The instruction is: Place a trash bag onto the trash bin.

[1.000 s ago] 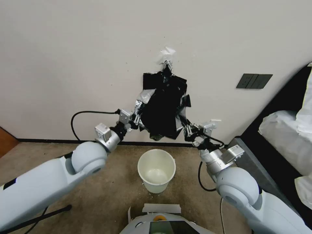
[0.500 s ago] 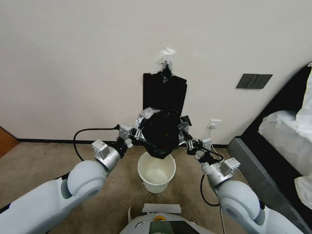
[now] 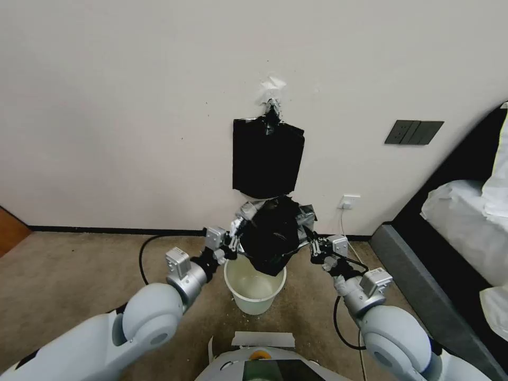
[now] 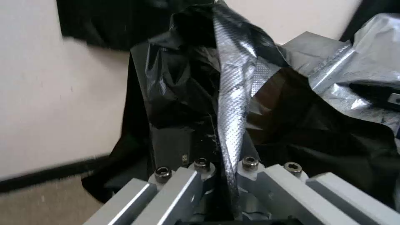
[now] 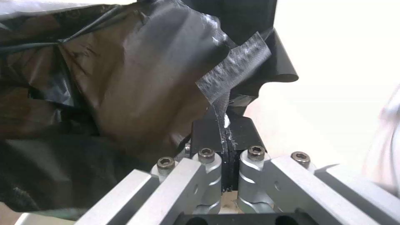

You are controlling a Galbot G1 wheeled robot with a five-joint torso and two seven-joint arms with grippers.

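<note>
Now left pincer [image 3: 234, 244] and right pincer [image 3: 312, 248] clamp trash bag [image 3: 272, 233] edges — bottom seemingly inside trash bin [image 3: 255, 288] rim.

Trash bag [image 3: 271, 238] above trash bin [image 3: 255, 286] (rim-level)

Left pincer [image 4: 223, 175] clamped on a silvery fold of the trash bag [image 4: 233, 103], pale wall [image 4: 50, 103] behind

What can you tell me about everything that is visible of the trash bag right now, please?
The trash bag is thin, glossy black plastic with silvery creases, crumpled and spread open. The left gripper and right gripper pinch its opposite edges, fingers shut on the film. It hangs above the trash bin, its lowest fold at the rim, below a flat black pack on the wall.
</note>
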